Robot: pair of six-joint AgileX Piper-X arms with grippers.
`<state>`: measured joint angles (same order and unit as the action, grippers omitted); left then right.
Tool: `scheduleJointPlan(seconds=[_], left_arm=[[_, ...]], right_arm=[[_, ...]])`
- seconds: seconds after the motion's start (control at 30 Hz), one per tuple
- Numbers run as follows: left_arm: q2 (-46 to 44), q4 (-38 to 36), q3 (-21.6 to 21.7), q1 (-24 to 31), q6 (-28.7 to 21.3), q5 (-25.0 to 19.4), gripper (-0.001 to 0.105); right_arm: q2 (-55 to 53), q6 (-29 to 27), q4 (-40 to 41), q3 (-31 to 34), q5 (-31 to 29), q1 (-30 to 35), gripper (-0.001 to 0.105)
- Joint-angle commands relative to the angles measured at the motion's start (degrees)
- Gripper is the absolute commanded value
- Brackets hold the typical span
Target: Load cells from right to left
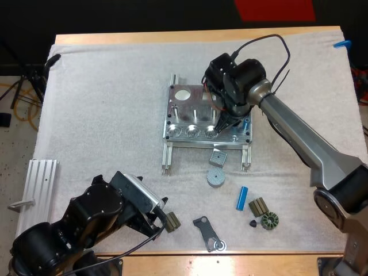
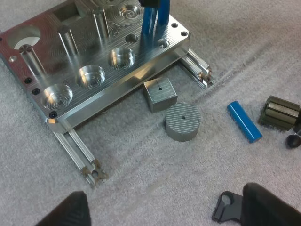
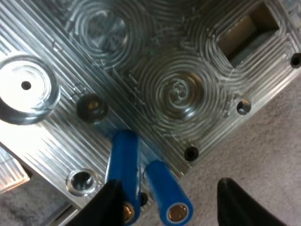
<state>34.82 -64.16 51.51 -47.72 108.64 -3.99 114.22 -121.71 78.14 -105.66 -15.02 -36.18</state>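
Observation:
The metal fixture (image 1: 198,115) (image 2: 94,61) (image 3: 178,89) lies mid-mat. Over its near right corner my right gripper (image 1: 225,123) (image 3: 167,205) is open. Two blue cylinders (image 3: 124,169) (image 3: 165,190) stand upright between its fingers, and neither is pressed from both sides. The left wrist view shows these cylinders (image 2: 149,23) upright on the fixture's near right corner. Another blue cylinder (image 1: 242,198) (image 2: 244,121) lies on the mat in front of the fixture. My left gripper (image 1: 156,217) (image 2: 169,214) is open and high over the mat's near edge, holding nothing.
A grey square block (image 1: 218,156) (image 2: 160,94) and a round grey disc (image 1: 215,177) (image 2: 183,121) lie before the fixture. Dark ribbed parts (image 1: 258,206) (image 2: 281,112), a toothed ring (image 1: 269,220), a black bracket (image 1: 208,233) and a dark part (image 1: 172,221) sit near the front. A ribbed aluminium plate (image 1: 40,184) lies at the left.

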Motion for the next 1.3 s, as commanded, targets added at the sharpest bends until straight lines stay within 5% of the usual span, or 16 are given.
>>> scheduleJointPlan(seconds=[0.0,0.97,1.27], left_arm=[[-0.1,-0.1,0.4,-0.1,0.8,-1.2,0.065],[-0.1,0.4,0.4,-0.1,-1.3,-1.2,0.065],[-0.1,1.5,0.4,-0.1,-3.7,-1.2,0.065]], right_arm=[[0.3,-0.6,-0.1,1.1,-0.7,0.2,0.046],[-5.1,3.6,-4.2,1.2,-0.2,0.6,0.046],[-15.1,8.4,2.0,1.2,6.3,0.6,0.046]])
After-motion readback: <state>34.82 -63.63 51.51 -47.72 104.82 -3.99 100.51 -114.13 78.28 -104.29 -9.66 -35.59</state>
